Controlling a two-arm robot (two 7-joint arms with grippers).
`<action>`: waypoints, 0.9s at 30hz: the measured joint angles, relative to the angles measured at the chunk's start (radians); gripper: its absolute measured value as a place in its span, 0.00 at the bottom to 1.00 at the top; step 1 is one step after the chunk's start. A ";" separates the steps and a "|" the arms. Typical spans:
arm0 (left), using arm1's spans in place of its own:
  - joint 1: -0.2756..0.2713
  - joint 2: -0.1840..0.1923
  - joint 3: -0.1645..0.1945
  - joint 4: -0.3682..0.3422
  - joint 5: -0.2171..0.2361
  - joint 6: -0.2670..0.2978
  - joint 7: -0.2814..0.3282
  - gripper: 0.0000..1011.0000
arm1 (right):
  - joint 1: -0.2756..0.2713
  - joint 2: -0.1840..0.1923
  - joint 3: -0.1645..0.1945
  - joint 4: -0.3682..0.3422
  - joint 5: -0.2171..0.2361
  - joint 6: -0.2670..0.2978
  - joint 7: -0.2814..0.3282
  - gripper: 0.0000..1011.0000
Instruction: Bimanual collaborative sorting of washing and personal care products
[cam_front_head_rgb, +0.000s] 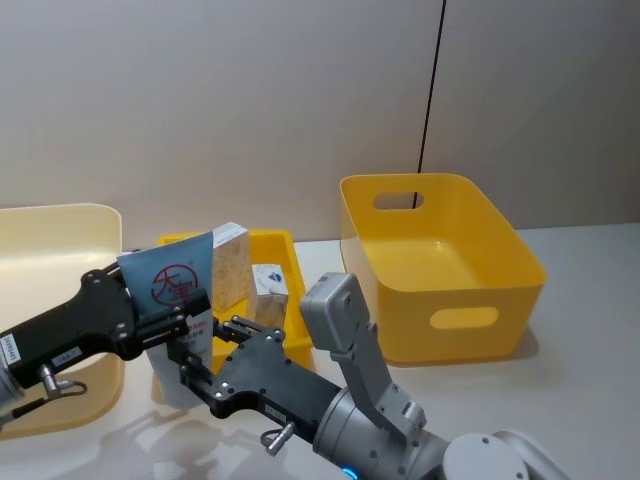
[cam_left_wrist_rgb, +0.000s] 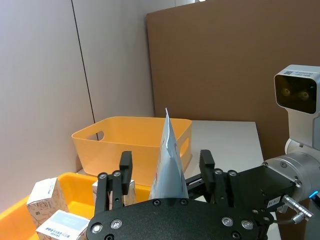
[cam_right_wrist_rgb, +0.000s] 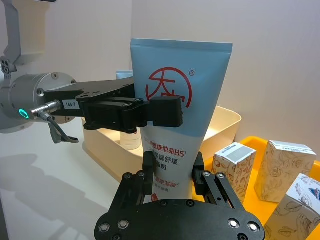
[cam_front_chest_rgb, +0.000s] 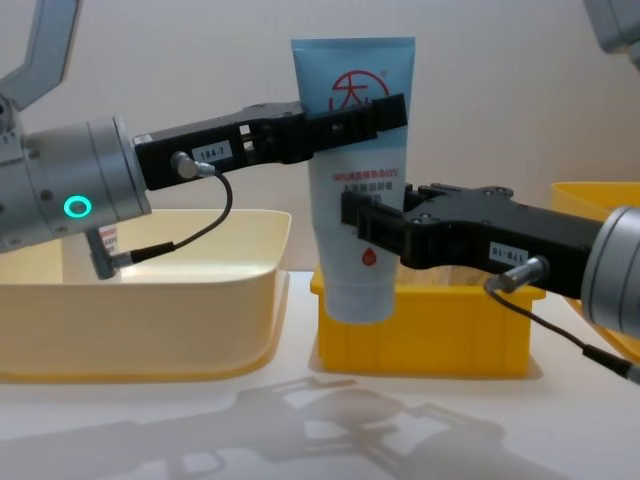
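A tall light-blue tube (cam_front_chest_rgb: 352, 60) with a red circular logo hangs upright above the small yellow tray (cam_front_chest_rgb: 420, 335). My right gripper (cam_front_chest_rgb: 365, 222) is shut on its lower part, and its fingers (cam_right_wrist_rgb: 147, 170) press both sides of the tube (cam_right_wrist_rgb: 180, 100). My left gripper (cam_front_chest_rgb: 365, 115) reaches in at logo height. Its jaws stand open around the tube (cam_left_wrist_rgb: 167, 165), with a gap on each side. Whitish patterned cartons (cam_front_head_rgb: 232, 262) stand upright in the tray (cam_front_head_rgb: 290, 300), and cartons (cam_right_wrist_rgb: 282, 170) also appear in the right wrist view.
A cream bin (cam_front_head_rgb: 60, 235) sits on the left under my left arm. A large yellow bin (cam_front_head_rgb: 440, 270) with handle slots stands on the right. The white table runs along the front. A wall stands close behind.
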 joint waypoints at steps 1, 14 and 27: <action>0.000 0.000 0.000 0.000 0.000 0.000 0.000 0.81 | 0.000 0.000 0.000 0.000 0.000 0.000 0.000 0.44; 0.000 0.000 0.000 0.000 0.000 0.000 -0.001 0.99 | -0.042 0.012 0.047 -0.033 -0.023 -0.003 -0.053 0.44; 0.000 0.000 0.000 0.000 0.000 0.000 -0.001 0.99 | -0.103 0.030 0.140 -0.081 -0.066 -0.034 -0.153 0.43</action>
